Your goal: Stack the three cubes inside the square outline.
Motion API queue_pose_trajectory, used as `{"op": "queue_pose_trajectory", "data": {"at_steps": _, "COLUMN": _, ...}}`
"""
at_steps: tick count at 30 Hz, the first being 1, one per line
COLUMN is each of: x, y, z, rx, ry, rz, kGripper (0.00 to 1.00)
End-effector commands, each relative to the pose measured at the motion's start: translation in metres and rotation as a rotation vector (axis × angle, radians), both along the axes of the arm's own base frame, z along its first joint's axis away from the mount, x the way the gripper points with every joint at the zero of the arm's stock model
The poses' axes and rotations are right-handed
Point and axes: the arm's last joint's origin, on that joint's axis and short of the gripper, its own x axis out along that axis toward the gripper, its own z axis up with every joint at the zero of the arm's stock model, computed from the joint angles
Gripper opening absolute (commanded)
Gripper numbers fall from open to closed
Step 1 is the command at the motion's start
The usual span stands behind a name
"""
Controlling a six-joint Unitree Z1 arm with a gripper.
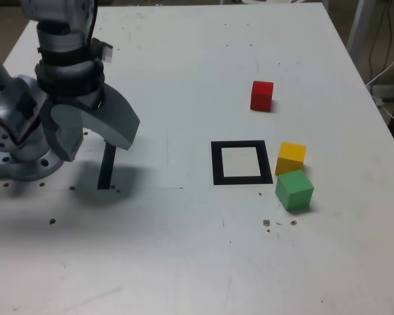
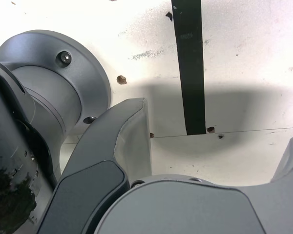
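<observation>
And here's the end effector (image 1: 100,152), out over the counter (image 1: 184,249) at the exterior view's left, pointing down, released, its two curved fingers spread wide and nothing between them! The black tape strip (image 2: 191,73) lies on the counter beneath it, and the arm's round base (image 1: 27,164) sits close by.

Across to the exterior view's right, nearest of the blocks: the green cube (image 1: 294,190), matte and plain, flat on the counter, turned askew to the square outline, a corner edge towards the camera. Right behind it, the yellow cube (image 1: 291,158), bright, partly overlapped by the green one; whether they touch, I can't tell. It's just beside the square outline (image 1: 218,164), black border, white centre, and no block on it!

Farthest back, the red cube (image 1: 262,96), well apart from the other two, sides roughly in line with the frame. All three are evenly proportioned, so no long axis to call!
</observation>
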Motion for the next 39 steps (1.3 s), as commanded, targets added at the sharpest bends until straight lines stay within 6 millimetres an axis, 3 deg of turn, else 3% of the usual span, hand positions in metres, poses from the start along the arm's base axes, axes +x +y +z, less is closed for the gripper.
{"op": "queue_pose_trajectory", "data": {"at_steps": 1, "x": 0.000, "y": 0.000, "z": 0.000, "rx": 0.003, "ry": -0.001, "rz": 0.002, "kGripper": 0.97}}
{"op": "queue_pose_trajectory", "data": {"at_steps": 19, "x": 0.003, "y": 0.000, "z": 0.002, "rx": 0.003, "ry": 0.011, "rz": 0.019, "kGripper": 0.97}}
{"op": "queue_pose_trajectory", "data": {"at_steps": 27, "x": 0.058, "y": 0.004, "z": 0.020, "rx": 0.018, "ry": -0.045, "rz": -0.021, "kGripper": 0.97}}
{"op": "queue_pose_trajectory", "data": {"at_steps": 39, "x": 0.135, "y": 0.051, "z": 0.045, "rx": 0.116, "ry": -0.054, "rz": 0.039, "kGripper": 0.97}}
